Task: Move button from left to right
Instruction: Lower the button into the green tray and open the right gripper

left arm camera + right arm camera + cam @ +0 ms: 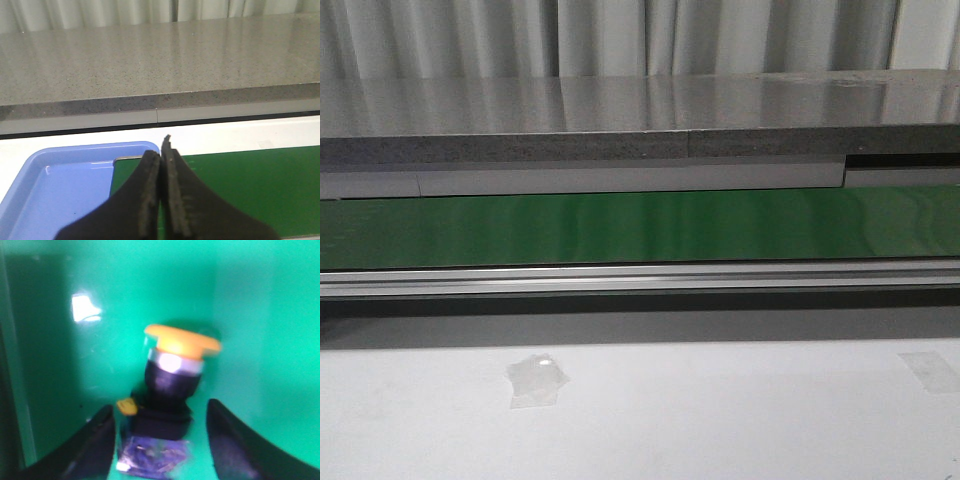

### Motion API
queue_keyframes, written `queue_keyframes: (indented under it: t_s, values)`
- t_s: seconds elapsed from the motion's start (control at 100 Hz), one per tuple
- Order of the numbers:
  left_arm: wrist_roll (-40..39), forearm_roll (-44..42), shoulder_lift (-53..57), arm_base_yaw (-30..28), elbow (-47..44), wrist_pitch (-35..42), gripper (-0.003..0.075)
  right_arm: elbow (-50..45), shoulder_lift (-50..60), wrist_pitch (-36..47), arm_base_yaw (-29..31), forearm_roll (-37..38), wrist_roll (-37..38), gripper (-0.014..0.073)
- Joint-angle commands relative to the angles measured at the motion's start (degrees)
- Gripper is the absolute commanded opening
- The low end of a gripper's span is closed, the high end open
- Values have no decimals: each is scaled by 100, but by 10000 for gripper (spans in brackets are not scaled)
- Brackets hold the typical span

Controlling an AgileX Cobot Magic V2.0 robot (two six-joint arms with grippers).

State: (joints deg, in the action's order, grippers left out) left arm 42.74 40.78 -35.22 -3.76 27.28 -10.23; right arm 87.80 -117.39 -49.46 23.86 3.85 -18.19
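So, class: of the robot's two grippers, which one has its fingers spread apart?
The right gripper: its fingers stand wide apart on either side of the button. The left gripper has its fingers pressed together, holding nothing.

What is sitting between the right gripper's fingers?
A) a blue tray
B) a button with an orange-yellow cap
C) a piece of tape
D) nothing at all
B: in the right wrist view the button with its orange-yellow cap sits on a green surface between the open fingers of the right gripper, which do not yet close on it.
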Motion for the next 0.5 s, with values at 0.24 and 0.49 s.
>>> queue_keyframes:
  t_s: [0.24,0.49]
  values:
    - [0,97,-9,52,167,344,-20,225,412,70,33,119,266,583]
    - [0,97,-9,52,167,344,-20,600,935,74,33,136,385,582]
